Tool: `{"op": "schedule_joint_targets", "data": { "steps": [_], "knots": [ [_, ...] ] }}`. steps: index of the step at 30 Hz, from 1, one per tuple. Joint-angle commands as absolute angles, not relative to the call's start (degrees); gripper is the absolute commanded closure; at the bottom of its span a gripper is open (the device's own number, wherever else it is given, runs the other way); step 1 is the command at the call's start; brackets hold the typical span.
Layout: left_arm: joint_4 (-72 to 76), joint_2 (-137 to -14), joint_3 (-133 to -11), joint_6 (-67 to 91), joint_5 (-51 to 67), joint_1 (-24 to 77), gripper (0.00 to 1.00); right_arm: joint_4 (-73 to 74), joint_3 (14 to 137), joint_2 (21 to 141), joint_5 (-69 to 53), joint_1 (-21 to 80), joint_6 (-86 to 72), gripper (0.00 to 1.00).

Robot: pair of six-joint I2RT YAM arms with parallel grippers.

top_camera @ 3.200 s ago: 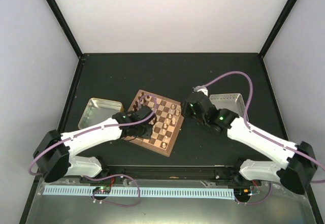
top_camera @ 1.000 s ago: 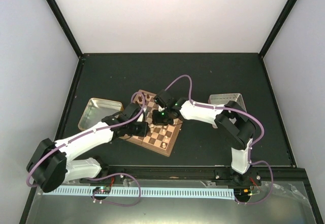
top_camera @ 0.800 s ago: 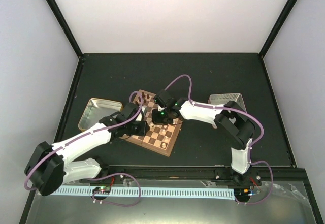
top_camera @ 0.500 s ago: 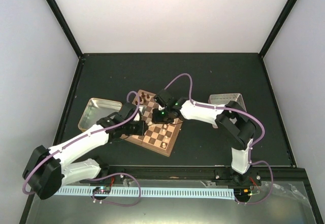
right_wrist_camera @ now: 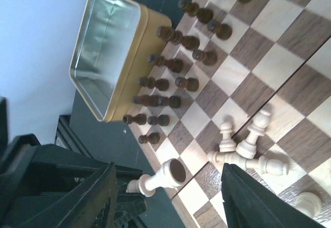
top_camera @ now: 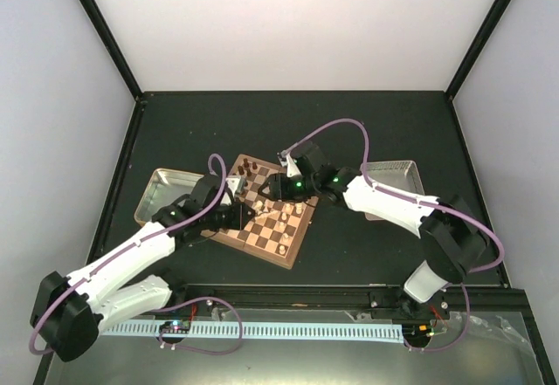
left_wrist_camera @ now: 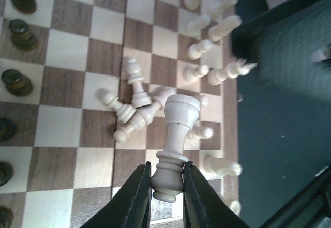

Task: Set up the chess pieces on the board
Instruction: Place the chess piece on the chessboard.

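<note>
Left tool (left_wrist_camera: 167,179) is pinched narrow on the head end of a tall cream turned-wood chessman with a round base (left_wrist_camera: 178,119). The piece sticks out ahead of the fingers, clear above the brown-and-tan checked wooden chessboard (left_wrist_camera: 72,47), not yet stood. Right tool (right_wrist_camera: 169,168) is spread wide with nothing in it, facing the left one across that held piece. Just ahead of and under the left tool is a heap of tipped cream chessmen (left_wrist_camera: 135,104), with more lying off to its right by the board rim. Dark brown chessmen (left_wrist_camera: 15,80) stand in rows to its left, and a gold tin tray (right_wrist_camera: 106,52) sits beyond them on the black tabletop (top_camera: 349,132). Handling, my read: light, rigid, smooth round wood. It won't crush, but it can swivel or squirt out of a two-finger pinch, and gripped at the head the heavy base has leverage. The foot is small, so it tips easily, and so do its neighbours. A better hold is the thin stem just under the head, axis upright, releasing only once the foot sits flat. Versus the oldest frame, the right arm has left the pinkish-grey tray (top_camera: 391,174) side and reached in over the board. Over the last second its elbow has swung out to the right. The left tool has mostly risen, with hardly any sideways move.
</note>
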State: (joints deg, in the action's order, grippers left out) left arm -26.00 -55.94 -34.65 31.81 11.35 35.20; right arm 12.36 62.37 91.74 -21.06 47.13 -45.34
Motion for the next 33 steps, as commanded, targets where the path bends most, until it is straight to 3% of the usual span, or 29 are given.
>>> {"op": "schedule_joint_targets", "data": {
  "steps": [1,7,13,16,21,27,31,33],
  "knots": [
    [-21.9,-53.0,-34.9,31.3,15.7,34.4,0.98,9.5,60.4,92.4,-28.8,46.8,-50.1,0.44],
    [-21.0,-51.3,-34.6,31.9,16.2,34.1,0.98,8.0,59.8,93.2,-30.5,46.8,-51.7,0.45],
    [-19.2,-49.8,-34.1,32.4,18.4,33.8,0.99,2.0,58.0,93.6,-33.4,46.8,-57.2,0.55],
    [-18.6,-48.4,-34.0,32.8,19.4,33.6,0.99,-0.9,56.6,93.4,-33.6,46.8,-60.6,0.64],
    [-17.8,-45.3,-33.7,34.0,19.8,33.3,0.96,-10.8,51.7,91.4,-33.3,46.8,-69.2,0.89],
    [-12.9,-38.5,-31.4,38.5,16.5,33.0,0.48,-26.0,46.6,90.1,-33.3,46.8,-83.0,0.96],
    [-5.9,-33.5,-27.6,42.0,14.1,33.0,0.32,-28.9,45.8,89.4,-32.5,46.8,-87.4,0.95],
    [-3.0,-31.7,-25.6,43.7,13.3,33.0,0.30,-28.9,46.3,89.3,-33.0,46.8,-88.8,0.95]
  ]
}}
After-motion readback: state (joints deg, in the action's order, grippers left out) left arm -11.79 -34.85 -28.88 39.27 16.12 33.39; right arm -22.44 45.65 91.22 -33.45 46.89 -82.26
